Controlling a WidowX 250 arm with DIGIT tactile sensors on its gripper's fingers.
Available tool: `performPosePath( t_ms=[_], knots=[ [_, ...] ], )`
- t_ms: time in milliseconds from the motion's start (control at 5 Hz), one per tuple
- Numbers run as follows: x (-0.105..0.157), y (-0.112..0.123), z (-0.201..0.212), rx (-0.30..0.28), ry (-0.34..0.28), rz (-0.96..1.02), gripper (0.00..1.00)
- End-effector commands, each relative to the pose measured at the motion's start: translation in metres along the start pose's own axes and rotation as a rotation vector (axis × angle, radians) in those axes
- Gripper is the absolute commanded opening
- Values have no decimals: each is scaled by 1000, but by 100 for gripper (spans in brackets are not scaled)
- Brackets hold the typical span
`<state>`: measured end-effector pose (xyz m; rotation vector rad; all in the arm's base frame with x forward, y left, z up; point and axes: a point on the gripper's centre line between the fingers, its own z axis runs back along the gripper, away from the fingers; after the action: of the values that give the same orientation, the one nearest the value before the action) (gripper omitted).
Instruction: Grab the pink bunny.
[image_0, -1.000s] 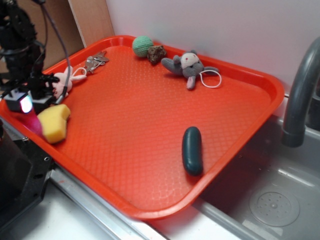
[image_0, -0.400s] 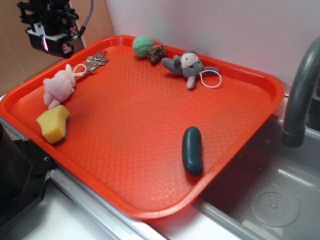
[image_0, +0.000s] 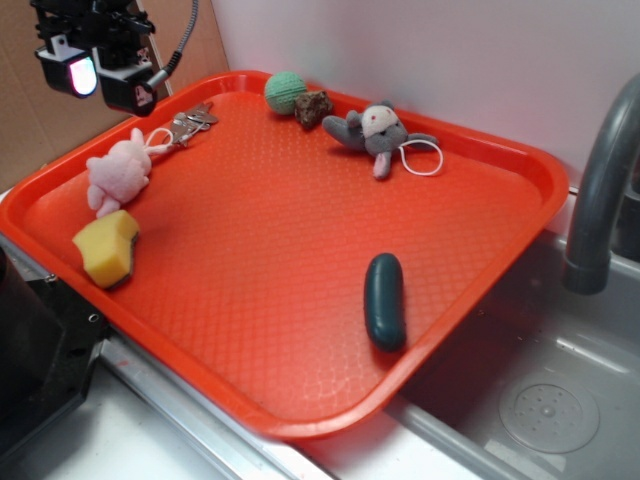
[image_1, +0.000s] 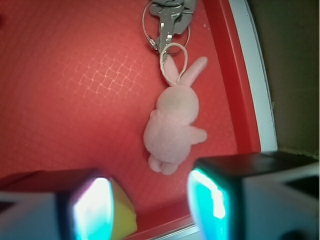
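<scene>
The pink bunny (image_0: 118, 175) lies on the left side of the red tray (image_0: 300, 270), its white loop cord (image_1: 172, 52) beside a bunch of keys. In the wrist view the pink bunny (image_1: 175, 125) lies flat, ears pointing up the frame. My gripper (image_0: 100, 75) hangs high above the tray's left rim, above and behind the bunny. Its gripper (image_1: 152, 207) fingers stand wide apart with nothing between them; the bunny, tray and a corner of yellow sponge show through the gap.
A yellow sponge (image_0: 107, 246) sits just in front of the bunny. Keys (image_0: 190, 122), a green ball (image_0: 286, 91), a brown lump (image_0: 314, 107) and a grey plush animal (image_0: 380, 132) line the back. A dark oblong (image_0: 385, 300) lies at front right; a faucet (image_0: 600, 180) stands beyond.
The gripper has risen from low at the tray's left edge, where it hid part of the bunny, to high above the rim. The bunny lies uncovered in the same spot.
</scene>
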<state>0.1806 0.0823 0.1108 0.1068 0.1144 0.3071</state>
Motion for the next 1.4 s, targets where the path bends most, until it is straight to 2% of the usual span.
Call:
performPosePath(
  t_ms=[0, 200, 400, 600, 800, 1000, 1200],
  knots=[
    [11, 18, -22, -31, -101, -6, 100],
    [14, 14, -43, -30, -101, -22, 100],
    [9, 14, -61, -24, -67, -35, 100],
    [-4, 24, -88, -15, 10, -26, 100],
    [0, 20, -80, 6, 0, -26, 0],
    [-2, 16, -53, 36, -57, -52, 0],
    [0, -1, -8, 62, -123, -81, 0]
  ],
)
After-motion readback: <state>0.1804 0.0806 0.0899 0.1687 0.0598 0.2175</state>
